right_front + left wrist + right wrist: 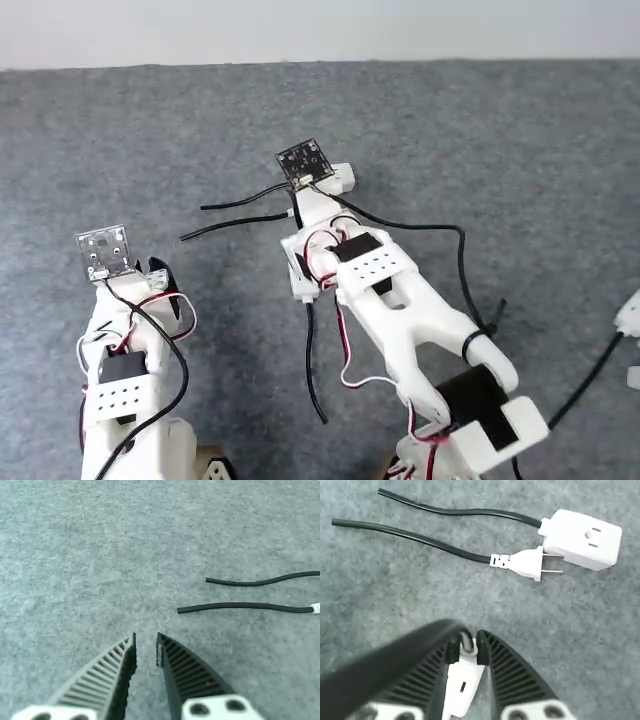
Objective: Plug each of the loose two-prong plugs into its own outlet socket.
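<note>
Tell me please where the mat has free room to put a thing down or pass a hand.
Free: the mat strip between the far wall and both arms, and the patch around the left gripper, up to the two black cords. Crowded: by the right gripper, shut on a white connector, where the plug and outlet block lie close.

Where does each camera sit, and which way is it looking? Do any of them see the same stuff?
High view: fixed above the table, looking down; the left arm and right arm show side by side.
Left wrist view: on the left arm, looking past its nearly shut left gripper at the ends of two black cables.
Right wrist view: on the right arm, looking past the right gripper, shut on a white connector, at a two-prong plug and outlet socket.
Shared: all three see the black cables.
</note>
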